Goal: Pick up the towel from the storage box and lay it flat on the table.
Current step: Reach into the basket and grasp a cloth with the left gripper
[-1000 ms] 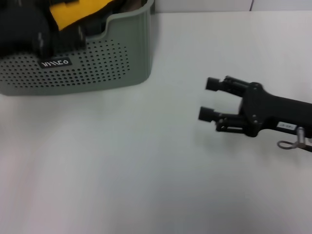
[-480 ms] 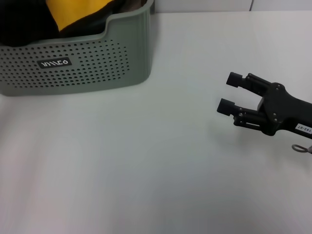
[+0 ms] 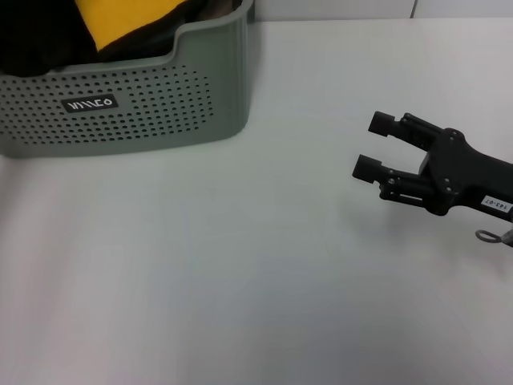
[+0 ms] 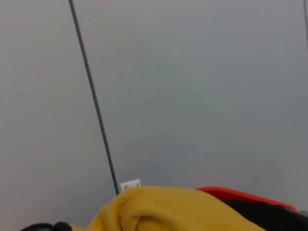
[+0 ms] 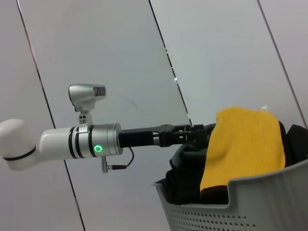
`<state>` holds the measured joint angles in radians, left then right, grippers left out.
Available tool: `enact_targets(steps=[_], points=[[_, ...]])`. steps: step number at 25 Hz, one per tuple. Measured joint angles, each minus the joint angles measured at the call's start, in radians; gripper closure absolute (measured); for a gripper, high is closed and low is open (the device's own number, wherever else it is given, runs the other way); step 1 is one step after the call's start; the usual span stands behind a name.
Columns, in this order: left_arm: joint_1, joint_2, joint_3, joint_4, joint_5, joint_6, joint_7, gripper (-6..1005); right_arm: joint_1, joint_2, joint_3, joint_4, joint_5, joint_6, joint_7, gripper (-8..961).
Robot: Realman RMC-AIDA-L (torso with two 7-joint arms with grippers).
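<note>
- Hovering above the table (image 3: 264, 265) at about 3 o'clock in the head view, the right gripper (image 3: 375, 146) has its fingers spread apart and empty.
- Towel (image 3: 120, 20) sits bunched in the storage box (image 3: 144, 112) at 10 o'clock, yellow face up.
- Left gripper (image 5: 195, 134) reaches the towel's edge above the box in the right wrist view; whether it is clenched on the cloth cannot be told.

Right gripper (image 3: 373, 146) is showing black linkage fingers, a white label at 4 o'clock. Left arm (image 5: 79, 142) is displaying white casing, black bands, green ring light.
</note>
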<state>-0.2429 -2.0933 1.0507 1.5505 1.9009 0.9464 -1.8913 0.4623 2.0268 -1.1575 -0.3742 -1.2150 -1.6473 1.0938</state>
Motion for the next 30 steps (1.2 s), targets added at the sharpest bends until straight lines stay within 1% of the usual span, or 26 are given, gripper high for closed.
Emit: enact_targets(steps=[5,11,16,22,30], points=[[-0.009,0.000,-0.009,-0.018,0.015,-0.004,-0.028,314,0.002,0.000,-0.001,0.000,0.000,0.001,-0.010,82],[-0.065,0.001,-0.076,-0.076,0.040,-0.005,-0.069,329,0.000,0.001,-0.003,0.009,0.000,0.001,-0.011,83],[-0.073,0.001,-0.086,-0.053,0.049,-0.005,-0.074,342,-0.009,0.001,0.000,0.017,0.000,-0.002,-0.020,83],[-0.064,-0.001,-0.081,-0.044,0.051,-0.005,-0.121,358,-0.019,0.002,0.000,0.026,0.004,-0.005,-0.037,83],[-0.037,-0.003,-0.013,-0.030,0.052,0.000,-0.154,406,-0.021,0.002,-0.006,0.026,0.004,-0.008,-0.037,83]])
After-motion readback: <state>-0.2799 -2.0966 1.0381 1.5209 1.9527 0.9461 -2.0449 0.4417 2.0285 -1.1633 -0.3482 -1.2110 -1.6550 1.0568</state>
